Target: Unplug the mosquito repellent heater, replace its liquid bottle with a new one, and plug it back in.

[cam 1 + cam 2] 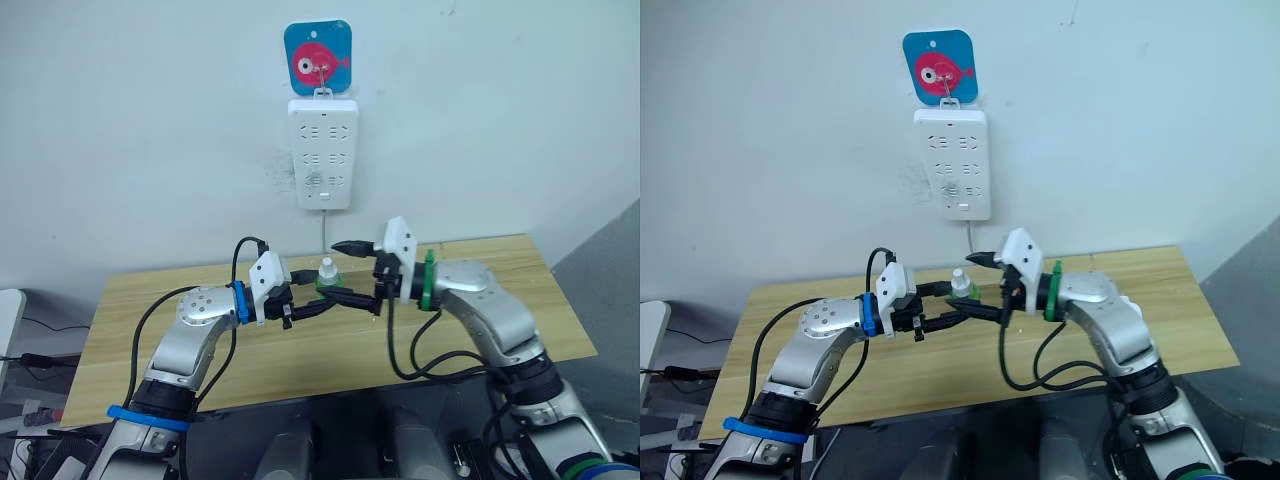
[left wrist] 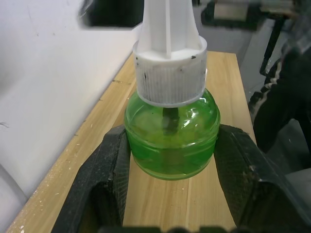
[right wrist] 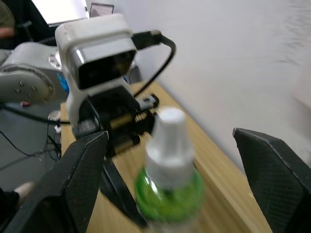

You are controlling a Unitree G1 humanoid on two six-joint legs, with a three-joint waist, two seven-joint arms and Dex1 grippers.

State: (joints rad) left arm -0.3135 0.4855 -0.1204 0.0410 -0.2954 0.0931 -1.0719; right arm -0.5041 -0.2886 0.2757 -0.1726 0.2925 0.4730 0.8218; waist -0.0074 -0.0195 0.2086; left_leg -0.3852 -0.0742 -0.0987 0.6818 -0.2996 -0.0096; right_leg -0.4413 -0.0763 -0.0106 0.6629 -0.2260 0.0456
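While left gripper clamps capped new bottle | green liquid inside, seemingly half-full | right gripper spread wide

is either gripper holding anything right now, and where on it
The left gripper holds the capped green bottle by its round body. The right gripper is open around its white cap, gripping nothing.

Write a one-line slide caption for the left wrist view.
Left gripper shut on the white-capped green bottle, held upright above the wooden table.
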